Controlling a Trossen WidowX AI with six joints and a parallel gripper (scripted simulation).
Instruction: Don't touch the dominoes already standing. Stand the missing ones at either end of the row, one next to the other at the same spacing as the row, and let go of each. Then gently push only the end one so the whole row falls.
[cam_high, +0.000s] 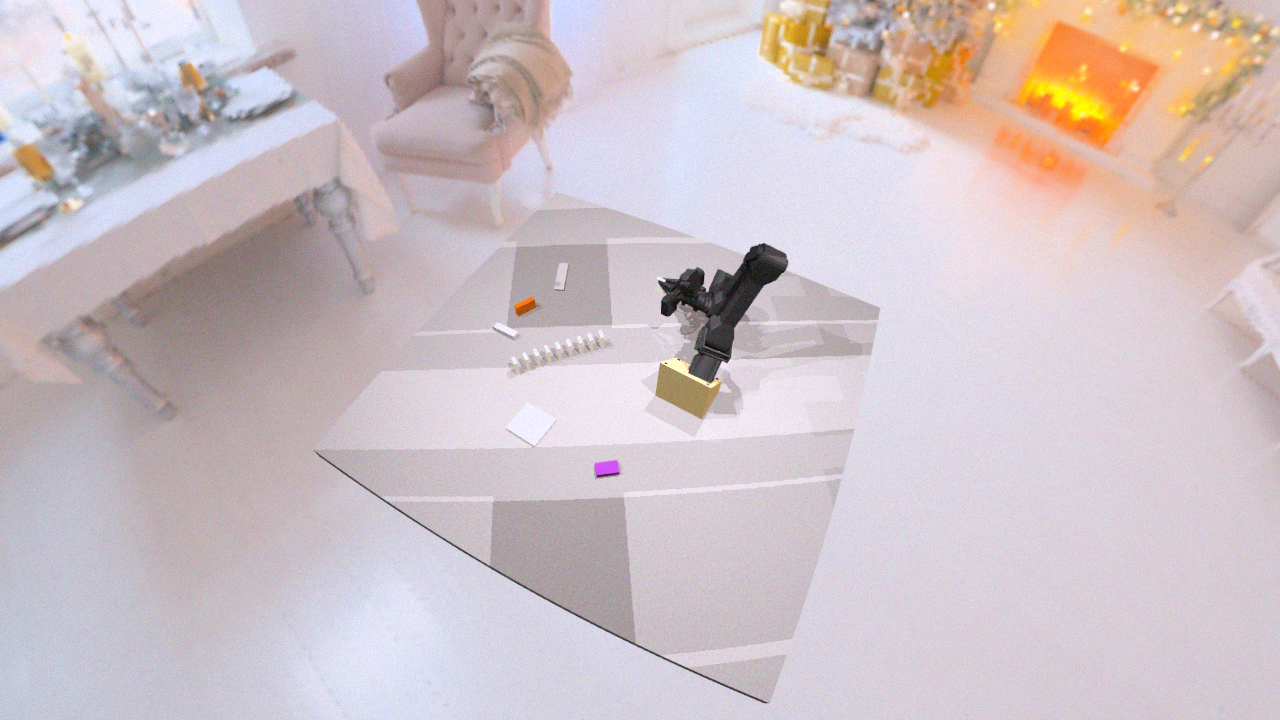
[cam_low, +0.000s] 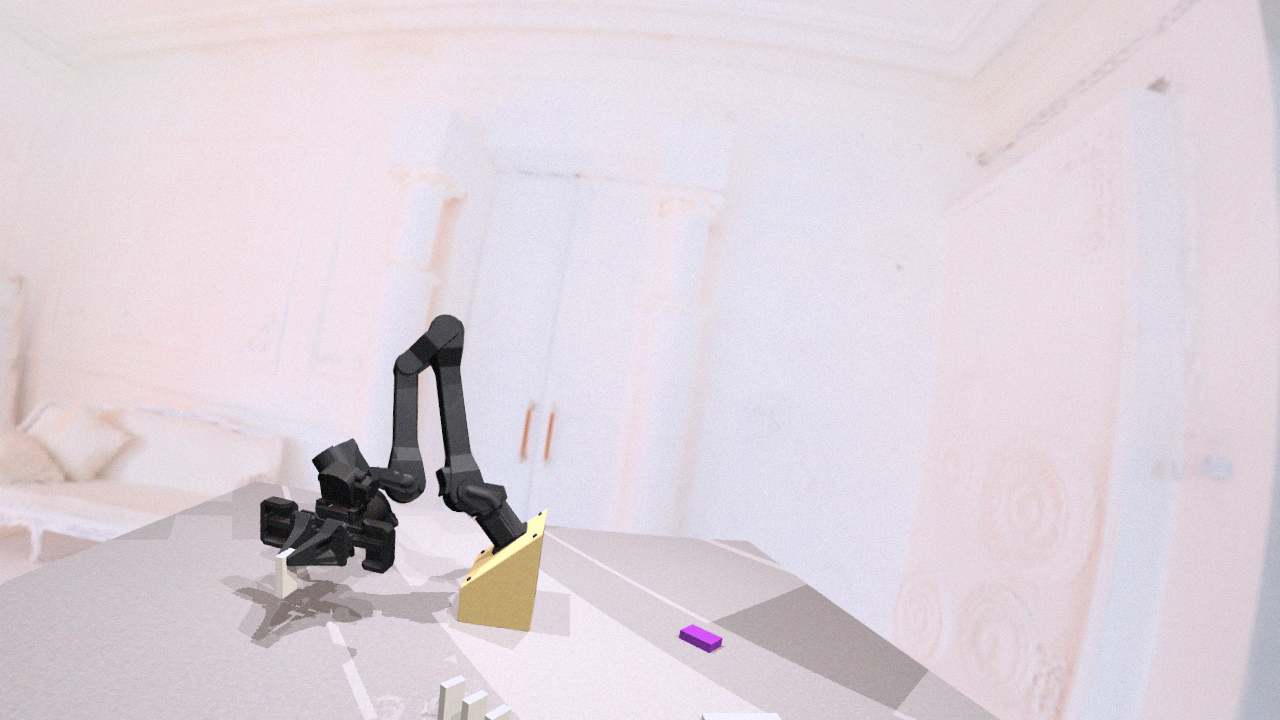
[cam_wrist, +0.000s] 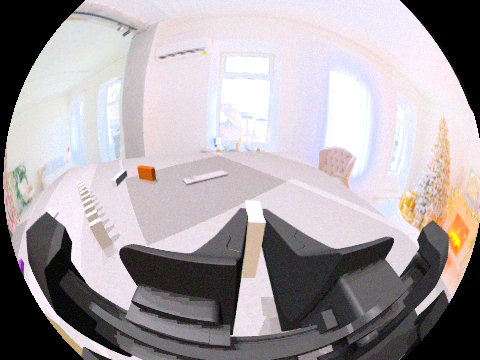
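I have one pale domino (cam_low: 284, 574) (cam_wrist: 254, 240) pinched upright between the fingertips of my gripper (cam_high: 666, 293) (cam_low: 288, 557) (cam_wrist: 252, 215), its long side running up and down. From the exterior view its lower end looks close to the table top (cam_high: 733, 537) (cam_low: 626, 685) (cam_wrist: 200, 210), though I can't tell whether it touches.

The standing row of dominoes (cam_high: 556, 351) (cam_low: 451, 698) (cam_wrist: 91, 214) is well apart from my grip, every piece I can make out upright and evenly spaced; the exterior view catches only a few at its lower edge. Beyond one end of the row a small white block (cam_high: 505, 330) (cam_wrist: 119, 177) lies near an orange block (cam_high: 525, 306) (cam_wrist: 147, 173), and a longer pale strip (cam_high: 561, 275) (cam_wrist: 205, 177) lies flat past that.

On the row's other side I see a flat white square (cam_high: 530, 424) (cam_low: 741, 716), then a purple block (cam_high: 606, 468) (cam_low: 699, 637) farther along. My black arm (cam_high: 738, 300) (cam_low: 452, 402) bends up and over from its yellow wedge base (cam_high: 684, 390) (cam_low: 499, 595), which stands between the gripper and that purple block.
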